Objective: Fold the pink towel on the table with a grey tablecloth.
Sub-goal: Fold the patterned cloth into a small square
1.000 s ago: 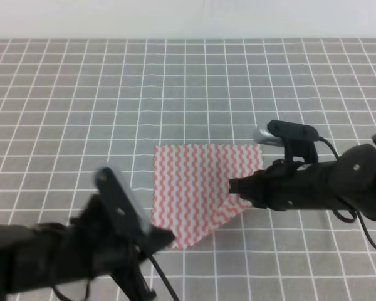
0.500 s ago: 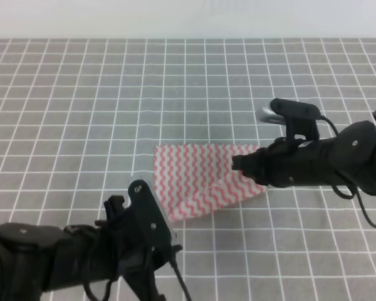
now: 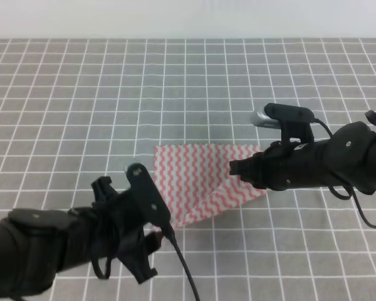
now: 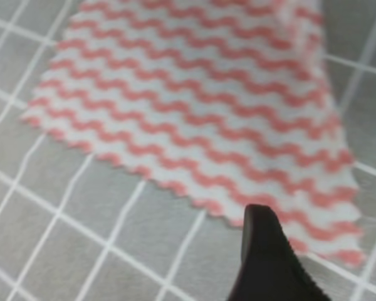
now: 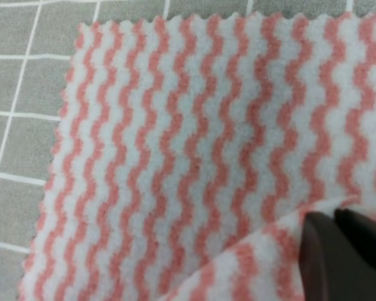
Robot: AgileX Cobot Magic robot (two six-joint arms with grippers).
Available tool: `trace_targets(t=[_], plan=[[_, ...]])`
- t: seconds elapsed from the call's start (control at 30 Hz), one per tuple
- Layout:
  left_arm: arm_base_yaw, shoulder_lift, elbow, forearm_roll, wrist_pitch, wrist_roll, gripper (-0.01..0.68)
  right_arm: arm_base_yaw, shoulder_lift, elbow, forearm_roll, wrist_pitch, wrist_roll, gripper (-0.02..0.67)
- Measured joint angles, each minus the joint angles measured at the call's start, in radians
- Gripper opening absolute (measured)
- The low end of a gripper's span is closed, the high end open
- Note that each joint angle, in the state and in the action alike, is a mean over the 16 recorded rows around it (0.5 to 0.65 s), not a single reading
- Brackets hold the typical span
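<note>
Pink towel (image 3: 203, 182) lies on the grey gridded desk (image 3: 81, 94), mid-frame in the high view, partly folded: right lower corner lifted and turned in over the flat part. Right hand (image 3: 237, 170) sits at the towel's right edge, left hand (image 3: 155, 235) low at the near-left corner; neither's opening reads from here. Left wrist view: towel (image 4: 200, 106) spread flat on the desk (image 4: 69, 226), zigzag near edge visible, one dark finger (image 4: 266, 257) just at that edge, the other barely shows at the frame's right side, so jaws look wide apart with nothing between. Right wrist view: towel (image 5: 175, 144) fills the frame, a doubled flap at lower right pinched between the two dark fingers (image 5: 323, 260), which sit close together on the cloth; desk (image 5: 19, 81) shows at left. Judged: thin, light, limp cloth, will drape and crease, may slide on the tablecloth; best taken at corners or edge, pinching one layer.
</note>
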Motion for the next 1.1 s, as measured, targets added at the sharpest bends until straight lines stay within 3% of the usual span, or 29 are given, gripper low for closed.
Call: trace_targets(t=[0.5, 0.83, 1.1], plan=[[0.096, 0.045, -0.019, 0.013, 0.265, 0.063, 0.359, 0.0, 0.0, -0.001, -0.012, 0.009, 0.0, -0.015], [0.073, 0.137, -0.034, 0.002, 0.194, 0.189, 0.359, 0.0, 0.0, -0.001, -0.012, 0.009, 0.0, -0.015], [0.071, 0.19, -0.054, 0.005, 0.118, 0.196, 0.355, 0.0, -0.001, -0.001, -0.014, 0.011, 0.0, -0.015]])
